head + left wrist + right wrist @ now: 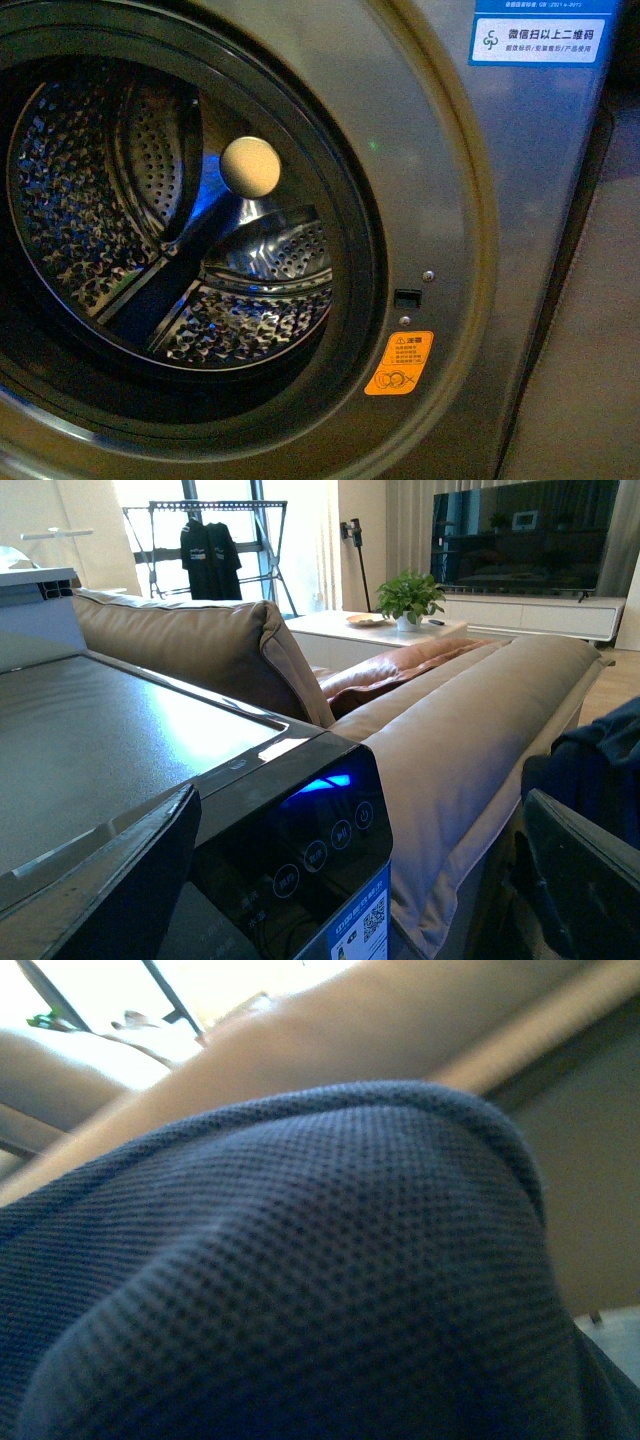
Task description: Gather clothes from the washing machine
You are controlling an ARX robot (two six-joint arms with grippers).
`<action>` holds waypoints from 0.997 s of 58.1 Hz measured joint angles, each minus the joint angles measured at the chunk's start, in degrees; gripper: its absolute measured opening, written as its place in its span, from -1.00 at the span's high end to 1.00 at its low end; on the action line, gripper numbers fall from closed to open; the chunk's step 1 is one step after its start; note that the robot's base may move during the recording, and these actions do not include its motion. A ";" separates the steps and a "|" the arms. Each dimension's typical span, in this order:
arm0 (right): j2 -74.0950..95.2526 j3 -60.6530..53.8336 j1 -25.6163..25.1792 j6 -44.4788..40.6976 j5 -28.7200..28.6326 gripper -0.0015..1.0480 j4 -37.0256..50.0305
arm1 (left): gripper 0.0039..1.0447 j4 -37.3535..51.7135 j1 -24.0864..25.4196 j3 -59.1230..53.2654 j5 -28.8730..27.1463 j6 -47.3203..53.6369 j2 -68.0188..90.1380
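Front view: the washing machine (480, 200) drum is bare, so emptied. Left wrist view: left gripper (360, 860) is wide open, holding nothing, clothes (600, 770) just beside one finger. Right wrist view: their knit drapes against the lens, probably carried; right gripper is hidden, so I cannot tell its grip

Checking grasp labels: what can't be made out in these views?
1. Right pincer: right wrist view is filled by the clothes, blurred close-up; grip unseen.
2. Left pincer: left wrist view, fingers cut off by the frame edge.
3. Washing machine drum: front view, near floor hidden behind the door rim, dark.
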 joint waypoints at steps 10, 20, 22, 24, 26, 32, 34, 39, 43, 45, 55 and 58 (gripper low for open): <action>9.94 -1.11 -0.07 -6.23 4.24 0.83 -12.50 | -0.88 0.00 0.00 0.00 0.00 0.00 0.00; 17.46 -5.27 1.55 -13.38 8.87 0.83 -14.62 | -0.88 0.00 0.00 0.00 0.00 0.00 0.00; 18.10 -5.77 1.79 -14.36 9.22 0.83 -14.62 | -0.88 0.00 0.00 0.00 0.02 0.00 0.00; 18.43 -6.10 2.01 -14.84 9.33 0.83 -14.62 | -0.88 0.00 0.00 0.00 0.02 0.00 0.00; 18.58 -6.25 2.14 -15.41 9.33 0.83 -14.62 | -0.88 0.00 0.00 0.00 0.02 0.00 0.00; 18.56 -6.25 2.27 -16.15 9.18 0.83 -14.47 | -0.88 0.00 0.00 0.00 0.00 0.00 0.00; 18.56 -6.25 2.27 -16.33 9.16 0.83 -14.45 | -0.88 0.00 0.00 0.00 0.02 0.00 0.00; 18.58 -5.68 2.29 -17.97 12.07 0.69 -16.85 | -0.88 0.00 0.00 0.00 0.00 0.00 0.00; 18.93 -5.64 2.23 -19.15 13.38 0.49 -17.16 | -0.88 0.00 0.00 0.00 0.00 0.00 0.00; 19.37 -5.62 2.08 -19.58 13.73 0.39 -16.70 | -0.88 0.00 0.00 0.00 0.02 0.00 0.00; 23.34 -4.44 0.39 -21.33 17.20 -0.28 -13.20 | -0.88 0.00 0.00 0.02 0.00 0.00 -0.02; 24.13 -4.15 -0.07 -21.68 18.23 -0.45 -12.37 | -0.88 0.00 0.00 0.02 0.00 0.00 -0.02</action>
